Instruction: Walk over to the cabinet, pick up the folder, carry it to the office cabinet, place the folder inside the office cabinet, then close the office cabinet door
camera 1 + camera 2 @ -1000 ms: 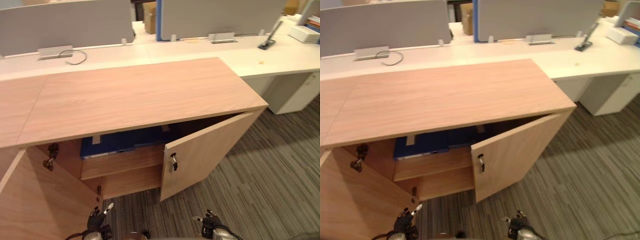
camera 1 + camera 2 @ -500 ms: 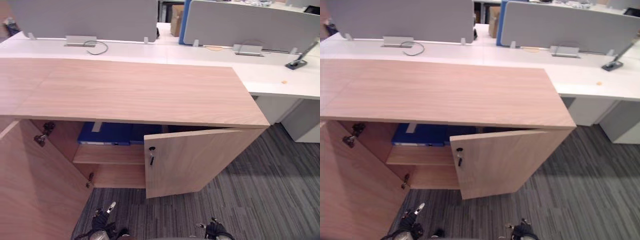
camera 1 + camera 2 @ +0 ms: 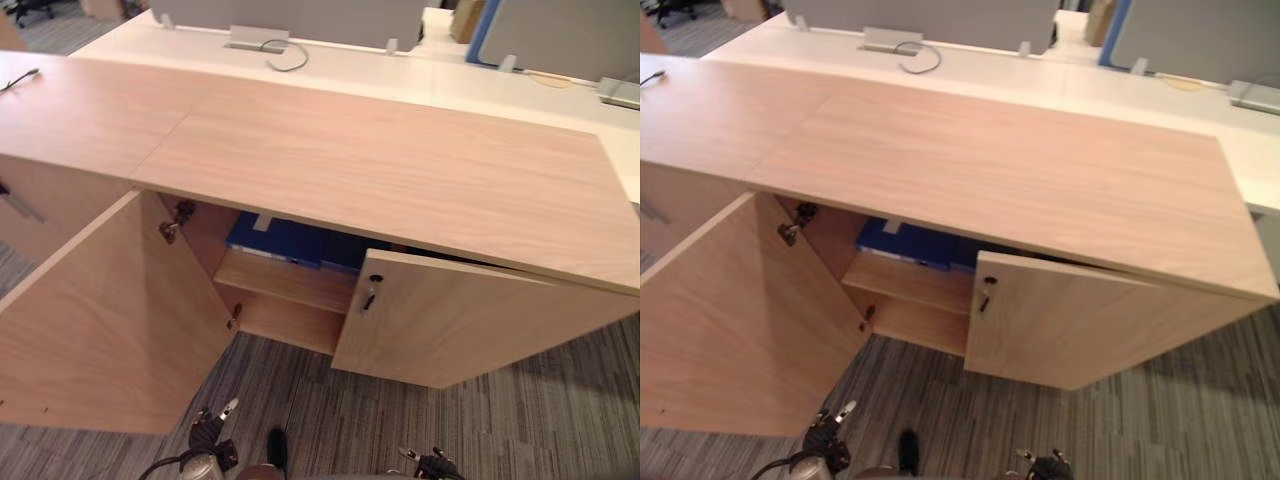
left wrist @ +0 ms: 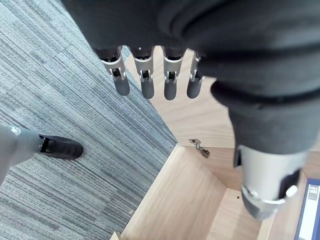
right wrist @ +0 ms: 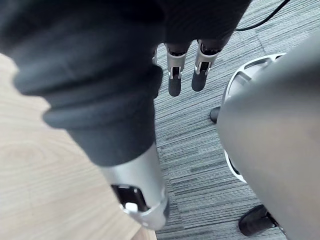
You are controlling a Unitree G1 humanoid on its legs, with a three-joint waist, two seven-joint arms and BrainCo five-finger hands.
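A blue folder (image 3: 285,240) lies flat on the upper shelf inside the low wooden cabinet (image 3: 400,160); its blue edge (image 4: 307,210) also appears in the left wrist view. The cabinet's left door (image 3: 110,320) stands wide open. Its right door (image 3: 470,320) is ajar, with a key in the lock (image 3: 372,290). My left hand (image 3: 208,432) hangs low in front of the left door, fingers (image 4: 170,82) straight and holding nothing. My right hand (image 3: 432,462) hangs low before the right door, its fingers (image 5: 175,80) relaxed and empty.
A second wooden unit (image 3: 60,110) joins the cabinet on the left. Behind runs a white desk (image 3: 350,70) with grey partitions (image 3: 300,15) and a loose cable (image 3: 285,55). Striped grey carpet (image 3: 300,410) lies between me and the cabinet.
The whole picture has swung, so the camera has moved: the open left door now fills the left side. The right door looks closer to shut. Both hands still hang low and empty.
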